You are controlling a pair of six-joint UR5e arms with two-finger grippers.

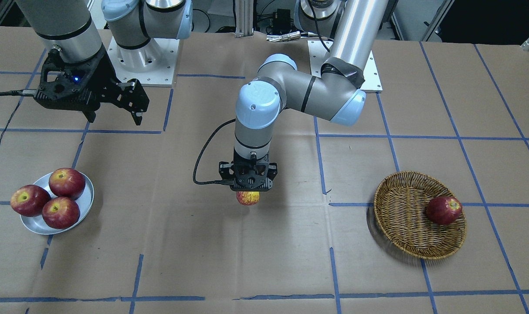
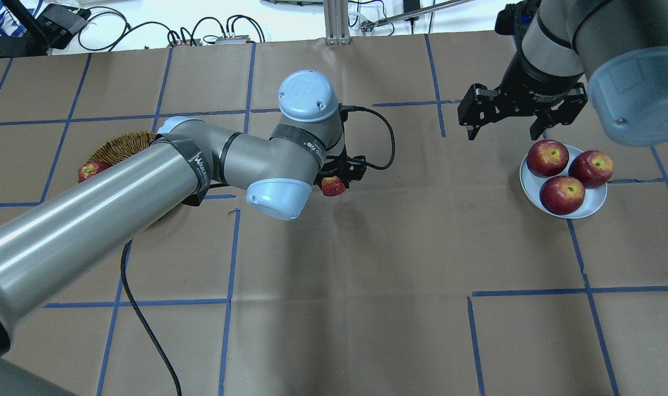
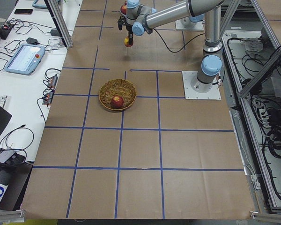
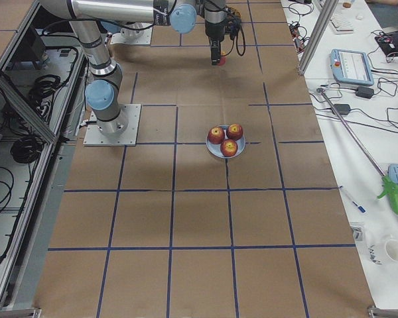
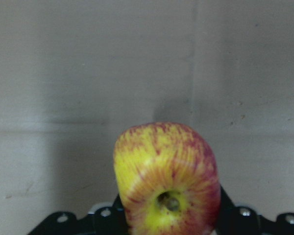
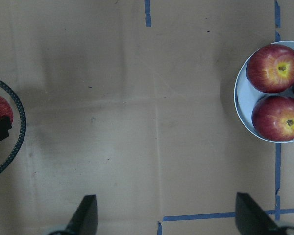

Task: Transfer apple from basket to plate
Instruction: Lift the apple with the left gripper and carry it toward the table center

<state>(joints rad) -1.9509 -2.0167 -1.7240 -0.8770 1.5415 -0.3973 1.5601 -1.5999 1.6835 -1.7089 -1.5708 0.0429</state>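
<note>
Left fingers [image 1: 248, 188] are closed on the apple [image 1: 248, 198], the streaky red/yellow one, and carry it clear of the bench [image 1: 264, 261]. It sits right at the fingertips w/ its lower half poking out below them. In the left wrist view its yellow stem hollow faces the cam, so the grip looks to be across the sides, not pole to pole. The basket [image 1: 404, 235] is well apart from the left fingers on their outer side, w/ one darker apple [image 1: 443, 209] left in it. The plate [image 1: 86, 203] is well apart on the other side, near the right fingers [image 1: 136, 109] and lower than them. Right fingers are spread wide, holding nothing, hovering above the bench. The plate already carries three dark apples [image 1: 66, 183] that touch each other, so only a little bare rim shows. Handling, as judged: the apple is prob. firm and moderately heavy, w/ smooth waxy skin, so it could slip or twist in a light pinch. It would likely bruise if squeezed hard or dropped. The best hold is across the widest girth, as it appears to be held now. It's round, so it may roll off on release; it should go down low, against the other fruit, not near the rim.
</note>
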